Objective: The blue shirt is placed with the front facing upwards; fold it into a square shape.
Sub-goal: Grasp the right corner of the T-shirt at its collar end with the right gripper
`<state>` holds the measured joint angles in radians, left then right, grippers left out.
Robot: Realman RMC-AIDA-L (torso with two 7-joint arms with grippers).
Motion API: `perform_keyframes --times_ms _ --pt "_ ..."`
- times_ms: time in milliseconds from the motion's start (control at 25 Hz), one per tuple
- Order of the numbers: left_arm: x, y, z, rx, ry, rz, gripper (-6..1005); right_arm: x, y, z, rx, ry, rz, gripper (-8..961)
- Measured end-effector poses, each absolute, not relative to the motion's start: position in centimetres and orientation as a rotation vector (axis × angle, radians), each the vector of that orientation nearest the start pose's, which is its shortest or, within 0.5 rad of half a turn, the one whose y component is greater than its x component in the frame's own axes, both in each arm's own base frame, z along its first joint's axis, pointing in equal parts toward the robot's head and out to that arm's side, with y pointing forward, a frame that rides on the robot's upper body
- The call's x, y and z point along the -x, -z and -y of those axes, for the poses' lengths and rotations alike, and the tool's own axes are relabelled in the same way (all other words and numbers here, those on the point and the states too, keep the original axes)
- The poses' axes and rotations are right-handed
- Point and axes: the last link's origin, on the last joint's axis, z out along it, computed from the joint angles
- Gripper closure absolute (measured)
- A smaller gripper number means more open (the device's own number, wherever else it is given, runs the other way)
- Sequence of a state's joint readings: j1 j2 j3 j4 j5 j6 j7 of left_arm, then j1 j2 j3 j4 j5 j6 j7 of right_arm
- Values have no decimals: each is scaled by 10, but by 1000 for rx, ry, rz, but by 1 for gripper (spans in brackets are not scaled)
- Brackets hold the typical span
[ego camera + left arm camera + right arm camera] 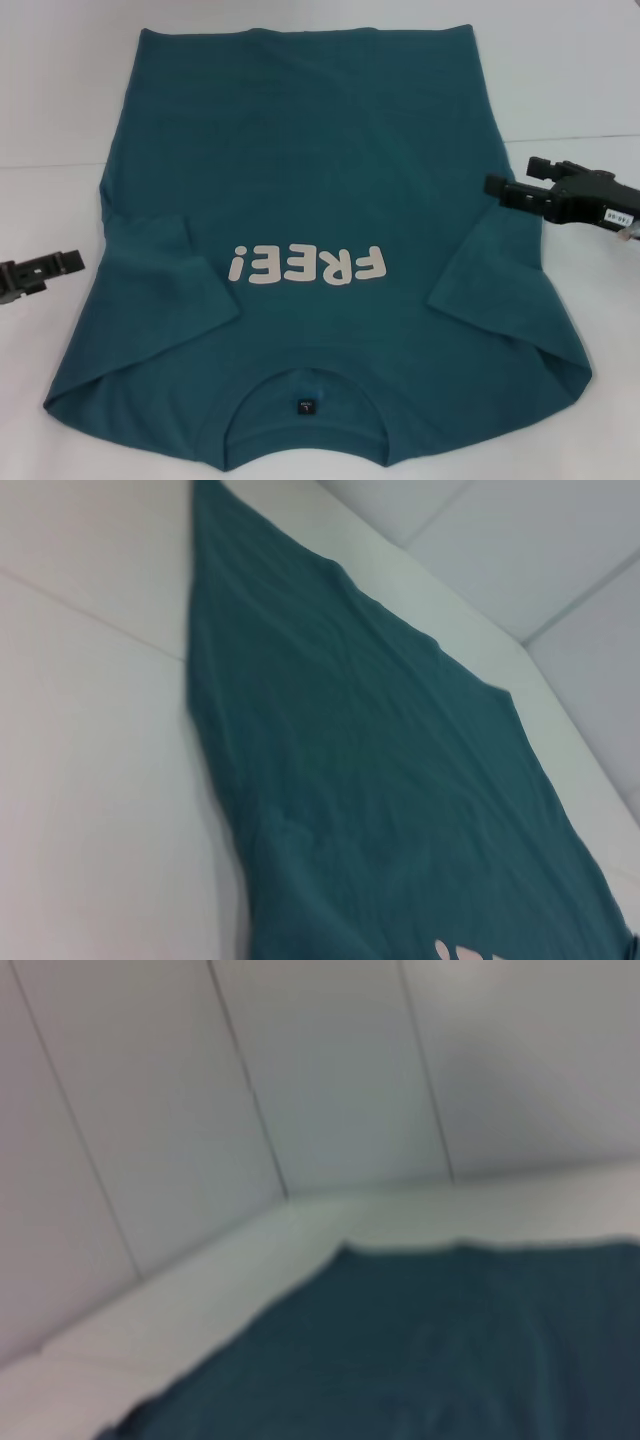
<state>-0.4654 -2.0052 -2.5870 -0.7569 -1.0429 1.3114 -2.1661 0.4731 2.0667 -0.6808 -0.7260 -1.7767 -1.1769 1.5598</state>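
**Sleeves already tucked, both grippers off the cloth: the risk lies in the next pinch**

The blue shirt (310, 250) lies flat in the middle of the white desk (60, 120), front up, with the collar at 6 o'clock nearest the robot and the hem at 12 o'clock. The cream "FREE!" lettering (307, 265) reads upside down from the head camera. Both short sleeves lie folded inward over the body.

The left gripper (45, 268) sits at 9 o'clock, just off the shirt's edge over bare desk. The right gripper (520, 190) hangs at 3 o'clock, beside the shirt's right edge. Neither holds any cloth. The right pair of fingers stands open; whether the left pair stands open or closed I cannot tell. The wrist views show only fabric and desk.

What could go wrong, as I judge it:
- A pinch at the side could catch only the top layer, so the fold drags the tucked sleeve out of place.
- The two arms could lift unevenly, skewing the fold line and spoiling the square.
- Fabric near the right sleeve (500, 280) looks rumpled; folding over it may trap a ridge.
- The soft cotton may slide on the smooth desk if pulled rather than lifted.

Nothing else stands on the desk near the shirt. Pale wall panels (200, 1110) rise behind the far edge and do not obstruct either arm.
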Motion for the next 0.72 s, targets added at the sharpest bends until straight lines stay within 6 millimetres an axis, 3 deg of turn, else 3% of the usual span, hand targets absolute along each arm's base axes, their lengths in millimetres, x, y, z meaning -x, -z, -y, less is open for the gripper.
perform_keyframes --times_ms 360,720 --pt "322 -61 -355 2128 621 1418 122 -273 -87 -377 2280 -439 -1181 38" --pt "319 -56 -356 2138 626 1384 123 -280 -84 -363 2284 -96 -1488 37"
